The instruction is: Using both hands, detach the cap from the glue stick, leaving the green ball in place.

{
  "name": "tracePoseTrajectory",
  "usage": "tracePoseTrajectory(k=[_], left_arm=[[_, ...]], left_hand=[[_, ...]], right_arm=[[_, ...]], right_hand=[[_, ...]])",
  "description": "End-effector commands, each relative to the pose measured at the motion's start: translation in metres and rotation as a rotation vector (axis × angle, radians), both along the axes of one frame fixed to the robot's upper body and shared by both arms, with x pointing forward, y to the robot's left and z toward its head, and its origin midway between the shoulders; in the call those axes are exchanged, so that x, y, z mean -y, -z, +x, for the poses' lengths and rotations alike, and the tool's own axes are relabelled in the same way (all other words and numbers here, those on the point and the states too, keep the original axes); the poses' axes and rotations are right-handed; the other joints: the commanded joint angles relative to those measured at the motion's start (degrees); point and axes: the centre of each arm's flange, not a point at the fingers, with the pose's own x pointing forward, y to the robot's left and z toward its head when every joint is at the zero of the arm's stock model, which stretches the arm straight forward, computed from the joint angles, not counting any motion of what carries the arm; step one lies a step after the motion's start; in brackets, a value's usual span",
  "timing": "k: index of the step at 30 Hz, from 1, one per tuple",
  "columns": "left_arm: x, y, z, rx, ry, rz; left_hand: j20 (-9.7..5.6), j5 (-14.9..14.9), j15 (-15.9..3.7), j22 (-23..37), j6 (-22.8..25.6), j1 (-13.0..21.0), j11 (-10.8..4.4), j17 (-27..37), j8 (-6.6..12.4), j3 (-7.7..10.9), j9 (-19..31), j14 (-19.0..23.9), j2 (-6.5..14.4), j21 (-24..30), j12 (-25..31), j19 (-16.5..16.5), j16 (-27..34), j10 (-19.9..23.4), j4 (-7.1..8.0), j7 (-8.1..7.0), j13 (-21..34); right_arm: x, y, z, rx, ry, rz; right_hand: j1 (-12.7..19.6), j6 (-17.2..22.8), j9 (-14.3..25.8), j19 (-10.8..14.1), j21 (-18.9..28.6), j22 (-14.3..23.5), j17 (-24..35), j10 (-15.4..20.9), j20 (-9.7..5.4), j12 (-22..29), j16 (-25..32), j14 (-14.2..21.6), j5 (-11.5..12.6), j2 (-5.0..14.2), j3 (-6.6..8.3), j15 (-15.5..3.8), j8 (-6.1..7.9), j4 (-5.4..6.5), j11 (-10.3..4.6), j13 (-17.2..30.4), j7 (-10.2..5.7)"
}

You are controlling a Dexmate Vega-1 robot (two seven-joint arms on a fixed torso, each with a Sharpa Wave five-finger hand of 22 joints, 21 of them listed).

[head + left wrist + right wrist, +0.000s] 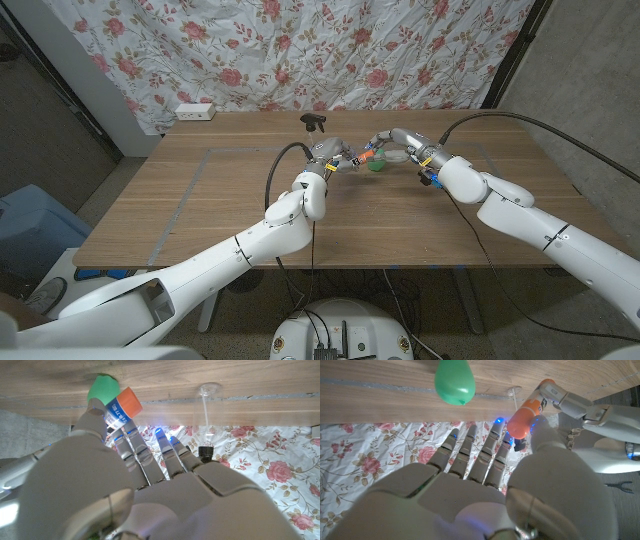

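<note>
Head view: the left hand (338, 158) and right hand (388, 140) are meeting over the wooden table (200, 200), the left one gripping the glue stick (366, 156) beside the green ball (377, 165).

Left wrist view: the left hand (125, 490) is pinching the glue stick (120, 409) near its labelled end.

Right wrist view: the right hand (485, 490) is reaching for the stick's orange cap (522, 419), the ball (454, 381) just beyond.

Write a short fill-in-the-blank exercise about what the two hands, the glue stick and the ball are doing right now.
1. The glue stick has an ______ cap at the end seen in the left wrist view.
2. The ball lying on the table is ______ in colour.
3. The left hand and the right hand meet at the ______ above the table.

Missing words: orange; green; glue stick
</note>
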Motion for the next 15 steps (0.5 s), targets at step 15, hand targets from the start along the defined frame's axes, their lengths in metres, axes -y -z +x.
tracePoseTrajectory(k=[15], left_arm=[[0.0039,-0.0028,0.0034,0.002,0.016,0.010]], left_hand=[[-0.12,0.2,-6.82,0.1,2.8,-0.1,-0.39,0.2,0.16,0.07,0.2,0.5,0.8,0.2,0.2,-0.2,0.4,1.1,0.41,1.91,0.2]], right_arm=[[0.0044,-0.0020,0.0007,0.015,-0.009,0.026]], right_hand=[[-0.2,3.5,0.8,1.4,0.0,0.1,0.9,3.3,0.15,0.8,2.5,2.5,-0.2,0.39,-1.63,-7.78,2.12,0.01,-0.51,0.9,-0.03]])
